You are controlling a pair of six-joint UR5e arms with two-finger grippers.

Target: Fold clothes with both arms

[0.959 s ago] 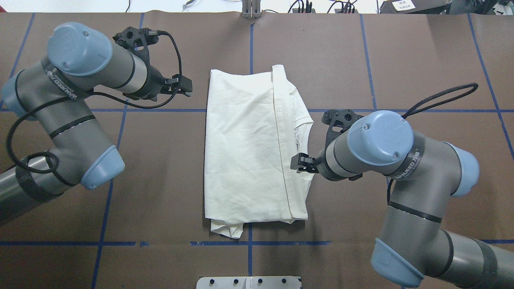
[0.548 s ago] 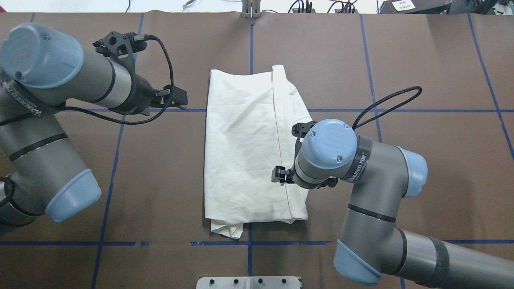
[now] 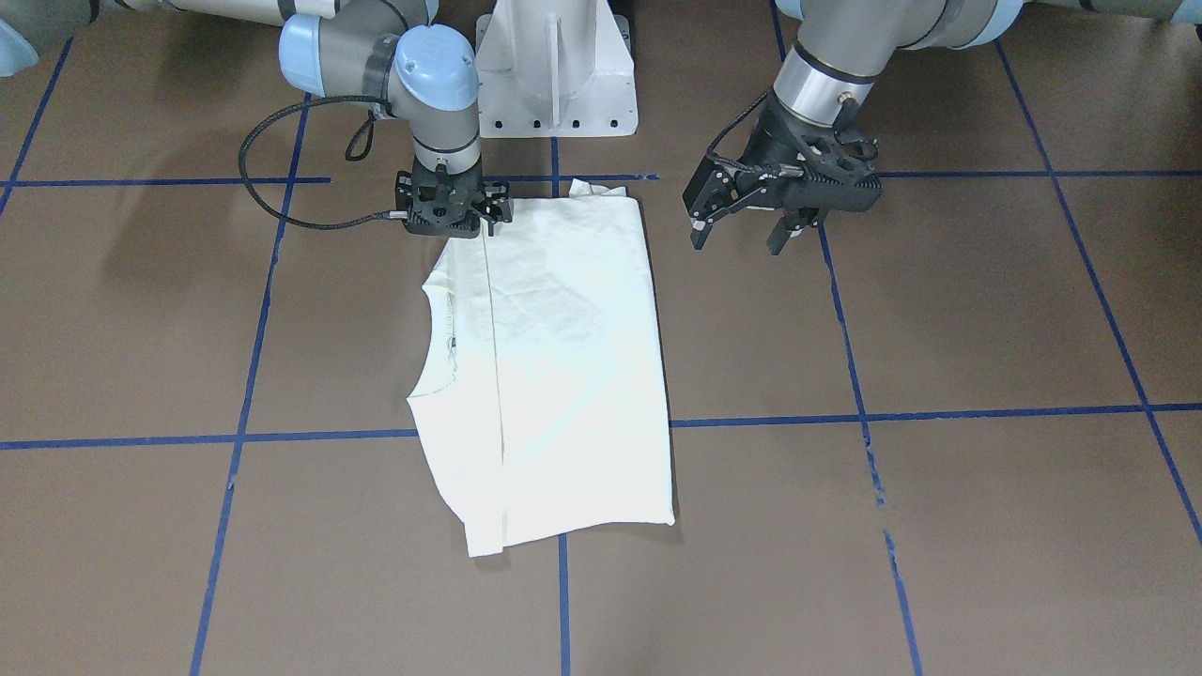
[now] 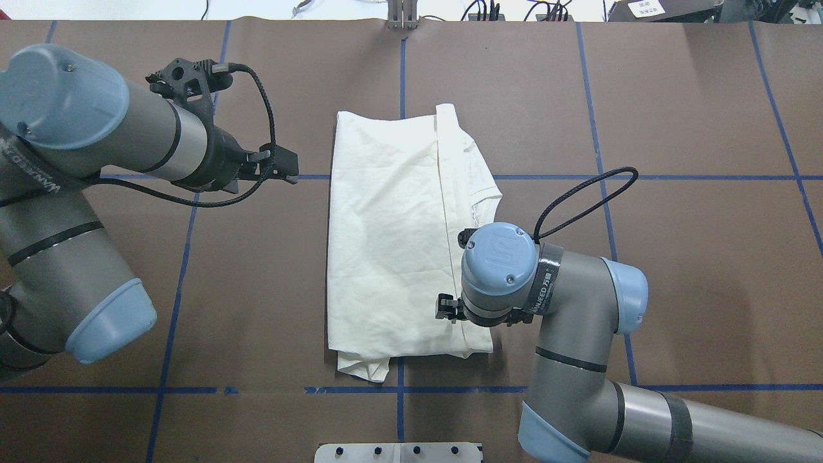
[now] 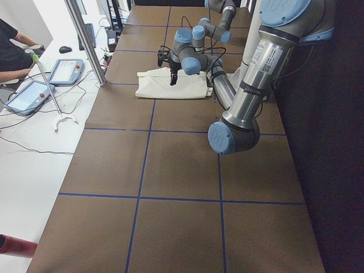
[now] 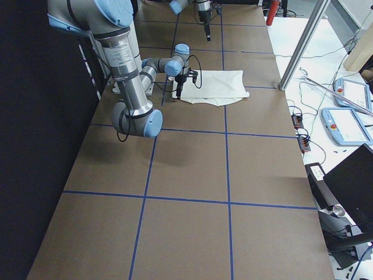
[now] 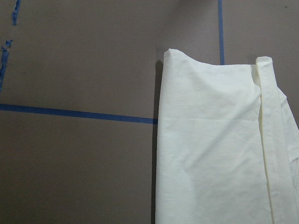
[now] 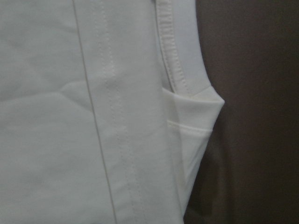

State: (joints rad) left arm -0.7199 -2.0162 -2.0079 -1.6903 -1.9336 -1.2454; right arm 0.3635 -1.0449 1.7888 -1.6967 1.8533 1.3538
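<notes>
The cream-white T-shirt (image 4: 386,244) lies folded lengthwise in the middle of the table, plain side up, with the neckline at its right edge (image 3: 437,310). No print shows. My right gripper (image 3: 453,218) points straight down, open, at the shirt's near right corner (image 4: 476,341). Its wrist view shows a hem and a folded corner (image 8: 196,107) close up. My left gripper (image 4: 289,168) is open and empty, held above the table left of the shirt's far part (image 3: 740,235). Its wrist view shows the shirt's far left corner (image 7: 175,56).
The white pedestal base (image 3: 554,75) stands at the robot's edge, with a metal plate (image 4: 398,452) below it in the overhead view. Blue tape lines (image 4: 193,177) cross the brown table. A metal post (image 5: 85,40), tablets (image 5: 62,71) and a person (image 5: 11,51) are past the far edge.
My right arm has swung toward the robot's side and over the shirt's near right corner, with its gripper turned downward. My left arm has drawn back slightly to the left, gripper still open.
</notes>
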